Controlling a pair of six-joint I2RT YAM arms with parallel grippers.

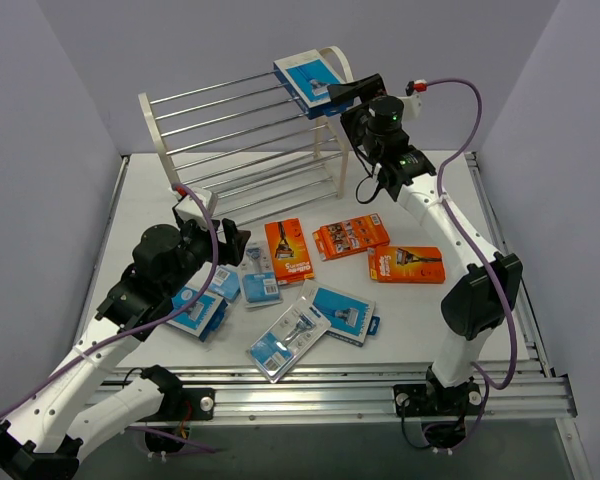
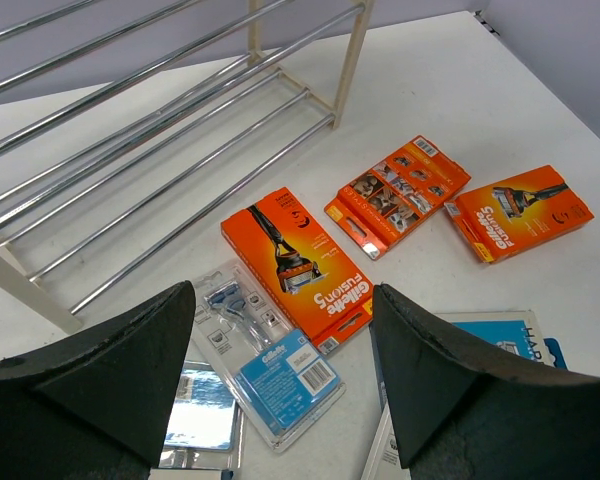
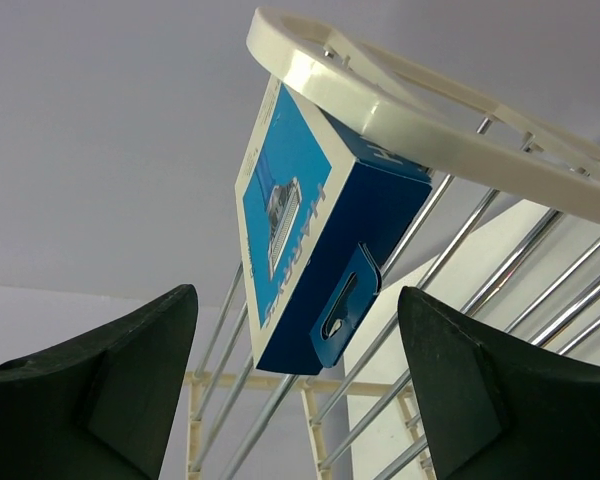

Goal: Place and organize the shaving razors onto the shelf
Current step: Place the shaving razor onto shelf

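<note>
- On the top tier of the white-framed rack of thin chrome rods [image 1: 245, 125], against its rounded right end panel, lies one blue cardboard razor box [image 3: 310, 230]. It sits flat across the rods with its hang tab towards the right arm. It is judged to be set at the end so that other packs can line up beside it.
- The right gripper [image 1: 338, 95] is level with that tier, just short of the box. Its jaws stand wide and neither finger touches the box, so it holds nothing.
- The lower tiers show bare rods as far as can be seen.
- On the white table [image 1: 400, 320] in front of the rack lie three orange razor packs [image 1: 350, 237], flat and apart from each other, not yet shelved.
- A clear blister pack with blue card [image 2: 270, 370] lies just beside the nearest orange pack.
- More blue boxes and blister packs [image 1: 288, 340] lie nearer the front edge, some overlapping and some hidden under the left arm.
- The left gripper [image 2: 282, 292] hovers above the clear blister pack with its jaws wide and empty. It is not lined up for a pick.
</note>
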